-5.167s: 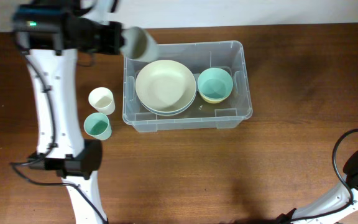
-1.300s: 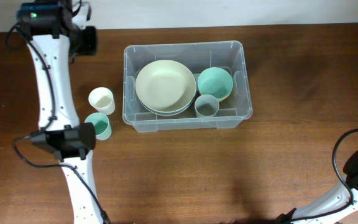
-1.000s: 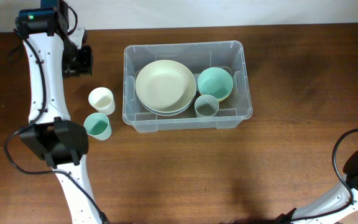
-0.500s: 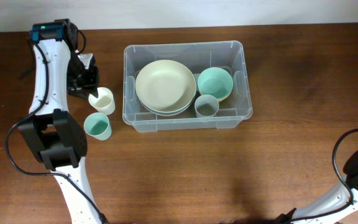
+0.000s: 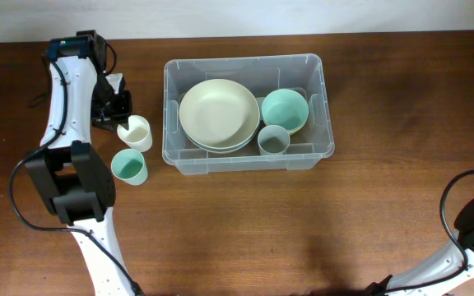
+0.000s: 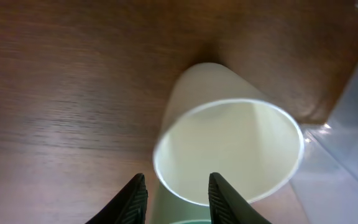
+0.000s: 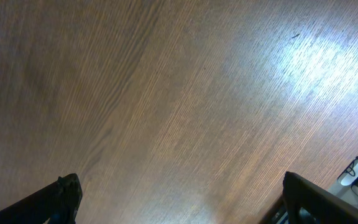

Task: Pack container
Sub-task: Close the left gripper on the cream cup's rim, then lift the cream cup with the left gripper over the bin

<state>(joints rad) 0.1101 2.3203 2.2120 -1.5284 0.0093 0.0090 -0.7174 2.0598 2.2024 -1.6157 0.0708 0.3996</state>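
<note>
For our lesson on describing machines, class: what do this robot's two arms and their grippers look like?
The left arm has white links, bulky black joints, thin black cables and a small green light. The right arm shows a white link and looping black cable. Both the left gripper and right gripper have black fingers.

The overhead camera looks straight down from high up, taking in most of the table [image 5: 245, 230]. The left wrist camera hangs close over the cream cup [image 6: 229, 149] toward the table's far-left corner, looking steeply down; it shares that cup and a corner of the container [image 6: 353, 118] with the overhead. The right wrist camera faces bare tabletop close up
</note>
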